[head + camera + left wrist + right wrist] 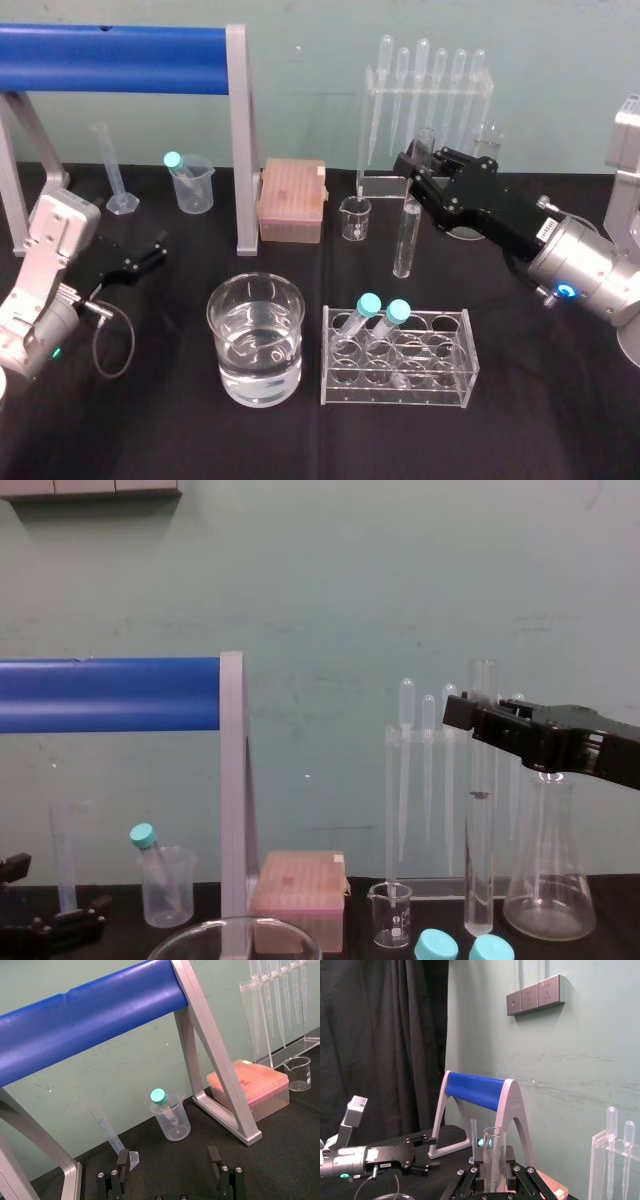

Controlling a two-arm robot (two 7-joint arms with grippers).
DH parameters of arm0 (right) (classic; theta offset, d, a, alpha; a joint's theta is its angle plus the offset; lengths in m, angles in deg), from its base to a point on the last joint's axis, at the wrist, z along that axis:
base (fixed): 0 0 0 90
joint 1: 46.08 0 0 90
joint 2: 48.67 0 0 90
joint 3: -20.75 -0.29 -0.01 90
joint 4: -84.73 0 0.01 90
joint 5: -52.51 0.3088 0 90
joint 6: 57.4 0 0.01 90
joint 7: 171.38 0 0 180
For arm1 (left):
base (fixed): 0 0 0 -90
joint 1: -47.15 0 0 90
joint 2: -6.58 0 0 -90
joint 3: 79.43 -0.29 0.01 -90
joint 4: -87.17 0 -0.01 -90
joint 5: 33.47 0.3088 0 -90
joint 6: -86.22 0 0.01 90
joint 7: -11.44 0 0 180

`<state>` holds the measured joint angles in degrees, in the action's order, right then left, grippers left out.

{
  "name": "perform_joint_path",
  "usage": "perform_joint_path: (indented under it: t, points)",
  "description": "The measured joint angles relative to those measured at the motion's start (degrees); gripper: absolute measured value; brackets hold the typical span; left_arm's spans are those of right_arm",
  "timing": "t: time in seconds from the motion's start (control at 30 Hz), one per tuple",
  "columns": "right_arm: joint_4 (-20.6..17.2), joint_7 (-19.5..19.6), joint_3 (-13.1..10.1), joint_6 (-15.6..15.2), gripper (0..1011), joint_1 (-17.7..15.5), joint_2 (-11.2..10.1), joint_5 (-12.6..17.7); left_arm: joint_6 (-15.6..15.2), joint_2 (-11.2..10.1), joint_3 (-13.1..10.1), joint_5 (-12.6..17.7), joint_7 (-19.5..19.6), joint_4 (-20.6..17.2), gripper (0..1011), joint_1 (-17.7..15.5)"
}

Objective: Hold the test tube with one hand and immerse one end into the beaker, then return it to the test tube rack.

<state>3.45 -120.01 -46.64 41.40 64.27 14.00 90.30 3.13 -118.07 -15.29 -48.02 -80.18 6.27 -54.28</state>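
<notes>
Pincer on the right arm (415,170) clamps the long clear glass test tube (405,240), best held upright crossing to the wide water-filled glass beaker (225,360); left pincer (147,255) parked open.

Right arm reaches in raised, right gripper (418,168) fingers clamped on the upright test tube (405,240); left gripper (148,252) sits low at the left, fingers apart.

Arms: silver-grey rounded metal links (592,268). Left wrist: green indicator light (55,352), thin grey cable (130,340) looping out. Right wrist: blue glowing ring (565,292), white label (545,228) on black housing. Black angular left gripper (153,251), black boxy right gripper (420,160); silver screws (515,1168) on finger mounts.
</notes>
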Motion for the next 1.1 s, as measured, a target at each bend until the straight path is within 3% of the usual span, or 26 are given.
perform_joint_path:
  t: [1.1]
  points:
    - [-0.23, 0.00, -0.13, -0.21, 225, -0.16, -0.10, 0.20, 0.00, 0.00, 0.00, 0.00, 0.00, 0.00, 1000, 0.00]
